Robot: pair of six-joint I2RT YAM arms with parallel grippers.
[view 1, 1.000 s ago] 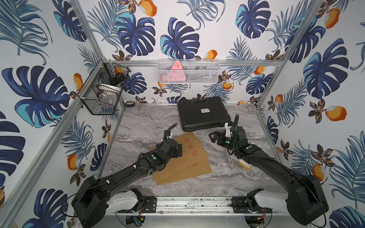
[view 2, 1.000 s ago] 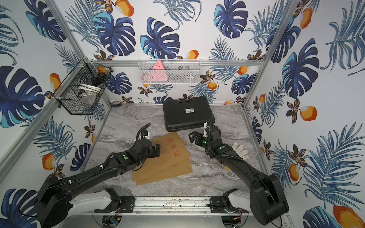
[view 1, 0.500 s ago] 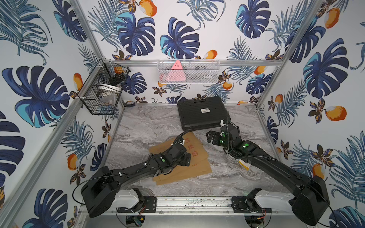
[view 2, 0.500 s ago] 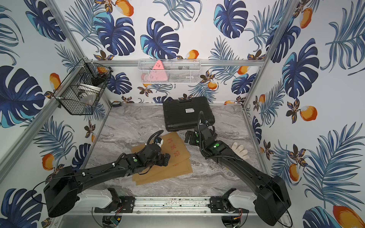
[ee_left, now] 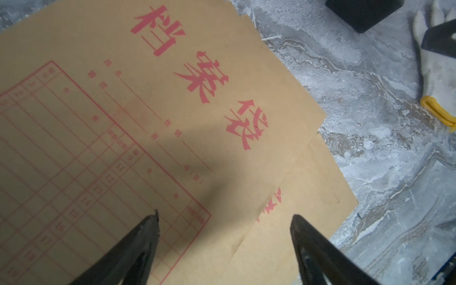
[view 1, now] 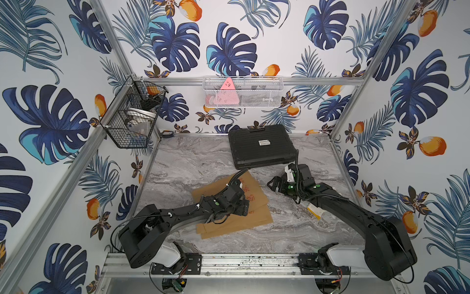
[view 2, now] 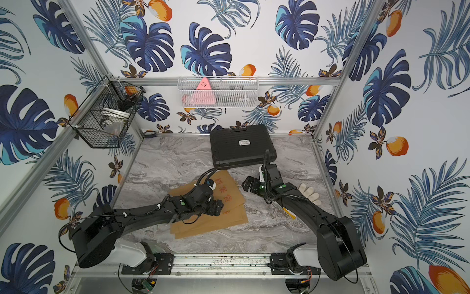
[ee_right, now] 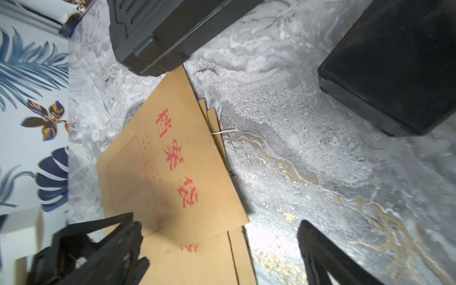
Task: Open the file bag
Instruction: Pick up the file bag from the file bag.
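Observation:
Brown paper file bags lie stacked and fanned on the marble table. The top file bag (view 1: 252,194) (view 2: 229,194) (ee_left: 172,98) (ee_right: 172,160) carries red characters and a red grid. A lower bag (view 1: 241,225) (ee_left: 301,209) (ee_right: 197,266) sticks out beneath it. A white string (ee_right: 225,131) pokes out at the top bag's edge. My left gripper (view 1: 243,206) (view 2: 216,205) (ee_left: 225,216) hangs open low over the top bag's near corner, holding nothing. My right gripper (view 1: 276,184) (view 2: 248,185) (ee_right: 218,222) is open beside the bags' right edge, over the table.
A closed black case (view 1: 262,146) (ee_right: 172,29) lies behind the bags, close to the top bag's far corner. A white work glove (view 2: 309,193) (ee_left: 434,74) lies under my right arm. A black wire basket (view 1: 132,119) and a white mesh basket (view 1: 241,93) hang on the walls.
My left arm has reached farther right across the bags and its jaws have narrowed slightly. My right gripper has come down slightly. The bags have not moved.

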